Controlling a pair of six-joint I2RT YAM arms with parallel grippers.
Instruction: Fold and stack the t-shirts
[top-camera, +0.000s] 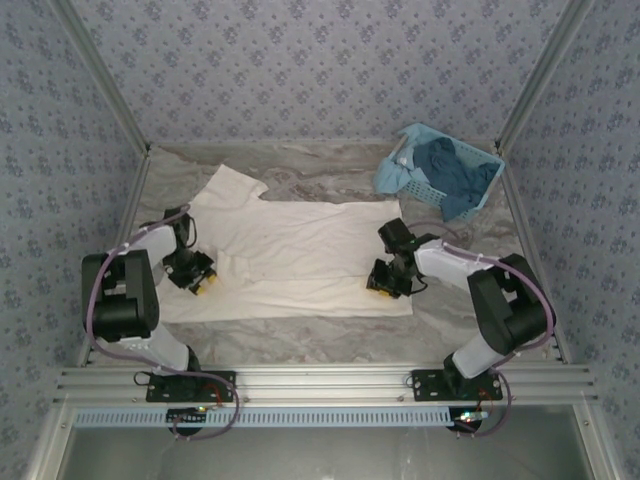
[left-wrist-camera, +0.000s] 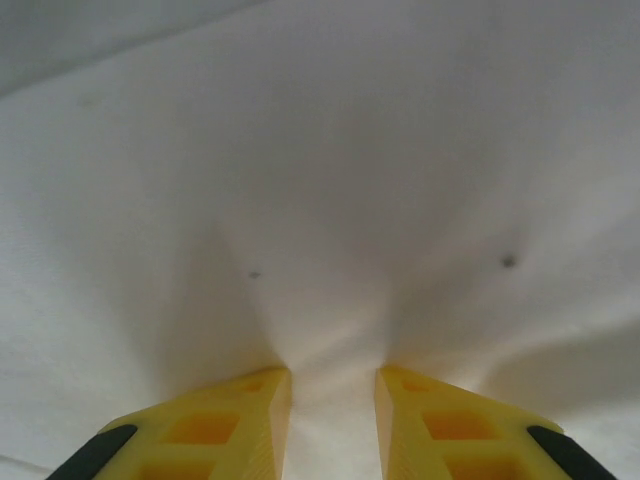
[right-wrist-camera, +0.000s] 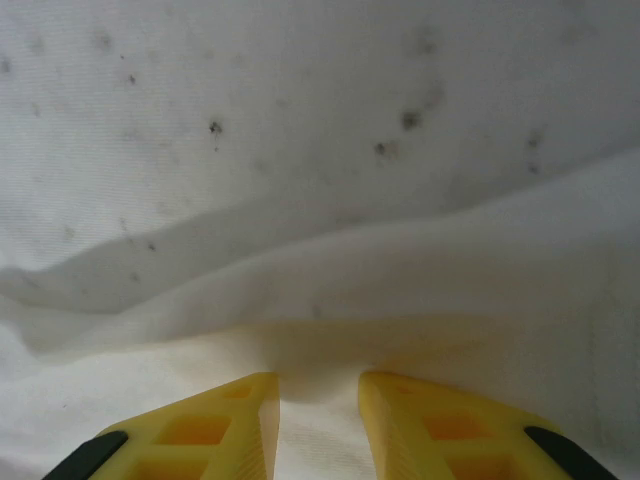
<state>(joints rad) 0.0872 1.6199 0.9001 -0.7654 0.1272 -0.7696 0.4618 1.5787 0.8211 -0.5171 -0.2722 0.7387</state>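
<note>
Wallpaper in blue with a small floral print closes in three sides of a grey marbled counter (top-camera: 300, 175), which I see from above, with the two arm bases bolted to a metal rail at the near edge.

A large cream short-sleeved cloth t-shirt (top-camera: 300, 250) lies spread flat across the middle of the counter, with one sleeve reaching toward the far left. At the far right corner stands a light blue plastic lattice basket (top-camera: 480, 200) with dark blue cloth (top-camera: 450, 165) heaped inside. It sits near the shirt's far right corner, and I cannot tell whether they touch.

The left gripper (top-camera: 200, 278) is down on the near left part of the shirt. In the left wrist view its yellow fingers (left-wrist-camera: 250, 425) stand narrow, with a gap between them and cream cloth beneath. Creases fan out from the tips, but they are not pinching the fabric. Two tiny dark specks show on the cloth ahead.

The right gripper (top-camera: 385, 280) is down at the shirt's near right corner. In the right wrist view its yellow fingers (right-wrist-camera: 400, 425) are equally narrow, with a gap between them and cloth beneath. A soft raised fold runs across just ahead of the tips. Beyond the fold the fabric carries a scatter of small dark marks.
</note>
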